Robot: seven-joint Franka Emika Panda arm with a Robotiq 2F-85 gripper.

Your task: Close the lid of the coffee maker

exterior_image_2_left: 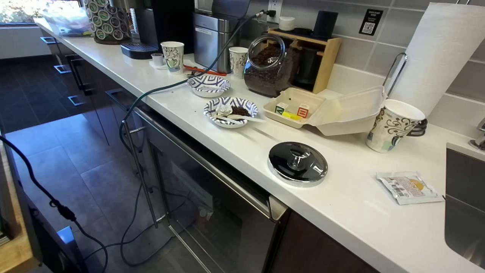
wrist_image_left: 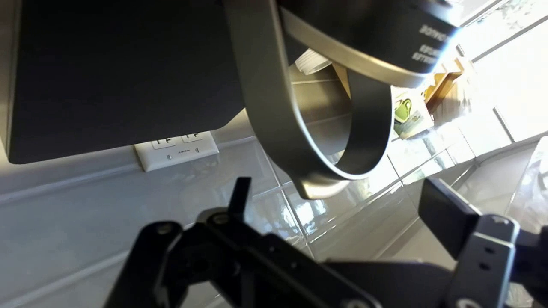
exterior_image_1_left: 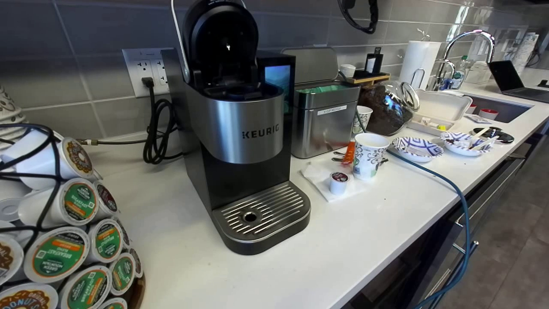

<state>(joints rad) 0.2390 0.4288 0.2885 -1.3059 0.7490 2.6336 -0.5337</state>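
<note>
The silver and black coffee maker (exterior_image_1_left: 238, 126) stands on the counter in an exterior view. Its lid (exterior_image_1_left: 223, 38) is raised, with the black inside facing forward and the top cut by the frame edge. In an exterior view only its black lower part (exterior_image_2_left: 138, 50) shows; the lid is out of view. In the wrist view the lid (wrist_image_left: 359, 32) is at the top, with its curved silver handle band (wrist_image_left: 265, 90). My gripper (wrist_image_left: 343, 203) is open and empty. The band's rounded end appears between the fingertips, apart from both. The gripper is not identifiable in either exterior view.
A steel box (exterior_image_1_left: 328, 122) with a raised lid stands beside the coffee maker. A coffee pod stack (exterior_image_1_left: 60, 253) and a paper cup (exterior_image_1_left: 371, 156) flank it. A blue cable (exterior_image_1_left: 465, 214) crosses the counter edge. A large dark panel (wrist_image_left: 124, 81) is near the tiled wall.
</note>
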